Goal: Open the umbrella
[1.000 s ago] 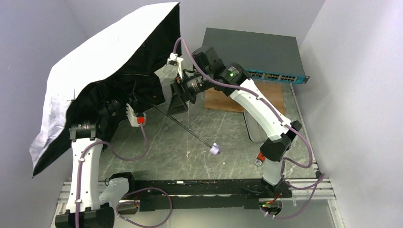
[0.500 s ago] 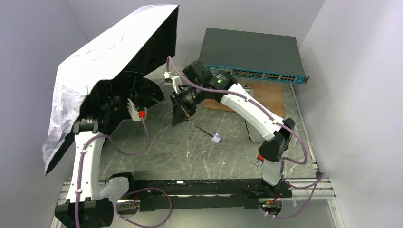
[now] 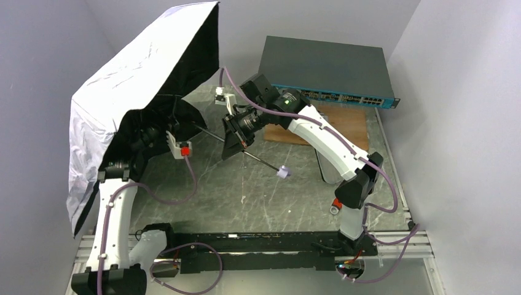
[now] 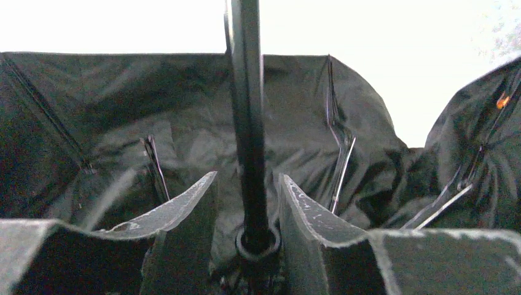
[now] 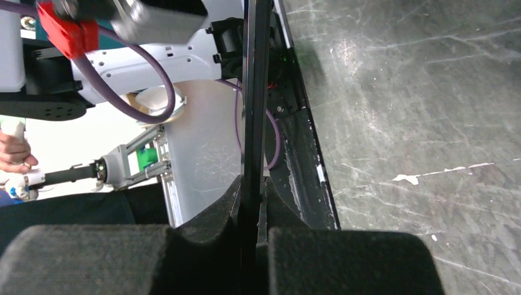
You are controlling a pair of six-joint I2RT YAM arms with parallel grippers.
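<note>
The umbrella (image 3: 144, 70) is at the left of the table (image 3: 258, 200). Its canopy (image 3: 110, 98) is spread and tilted, with the white face up and to the left and the black face turned toward the arms. The shaft (image 3: 261, 161) slants from under the canopy toward the near right and ends in the pale handle (image 3: 282, 173) over the middle of the table.

The right gripper (image 3: 236, 140) is on the shaft about midway along. In the right wrist view its fingers (image 5: 227, 206) are pressed tight against the shaft from both sides.

The left gripper (image 4: 247, 178) reaches in under the canopy, where the top view hides it. In its own view the fingers (image 4: 184, 200) stand partly apart on either side of the shaft, each with a small gap, so they hold nothing. A collar (image 4: 258, 244) rings the shaft just below them. Black cloth and thin ribs fill the rest of that view.

A grey box (image 3: 322, 61) lies at the far right, with a wooden board (image 3: 344, 126) just in front of it.
</note>
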